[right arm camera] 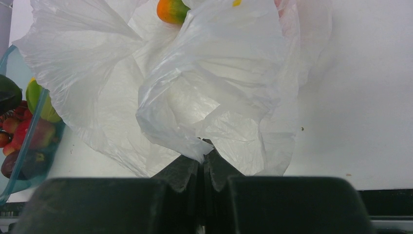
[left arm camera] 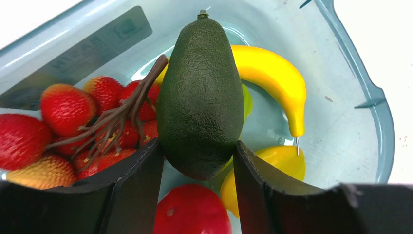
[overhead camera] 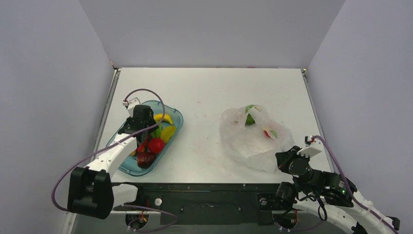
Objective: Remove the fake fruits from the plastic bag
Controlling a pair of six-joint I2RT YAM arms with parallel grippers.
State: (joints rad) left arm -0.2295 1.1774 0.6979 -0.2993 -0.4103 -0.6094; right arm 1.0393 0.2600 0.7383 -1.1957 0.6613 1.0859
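Observation:
My left gripper (left arm camera: pixel 197 146) hangs over the teal tray (overhead camera: pixel 178 118) and is shut on a dark green avocado (left arm camera: pixel 200 97), one finger on each side. Beneath it lie a yellow banana (left arm camera: pixel 272 73), a red apple (left arm camera: pixel 192 212), a yellow fruit (left arm camera: pixel 285 163) and a dark red round fruit (overhead camera: pixel 145 158). The plastic bag (overhead camera: pixel 248 144) lies crumpled on the right. A green fruit (overhead camera: pixel 250 119) and an orange-green mango (right arm camera: pixel 171 9) show at its far opening. At the bag's near edge my right gripper (right arm camera: pixel 204 153) is shut on a fold of the film.
A cluster of small red berries (left arm camera: pixel 68 112) on a brown stem fills the tray's left side. The tray sits close to the table's left edge (overhead camera: pixel 108 107). Grey walls enclose the table on three sides. Bare white tabletop (overhead camera: pixel 204 97) lies between tray and bag.

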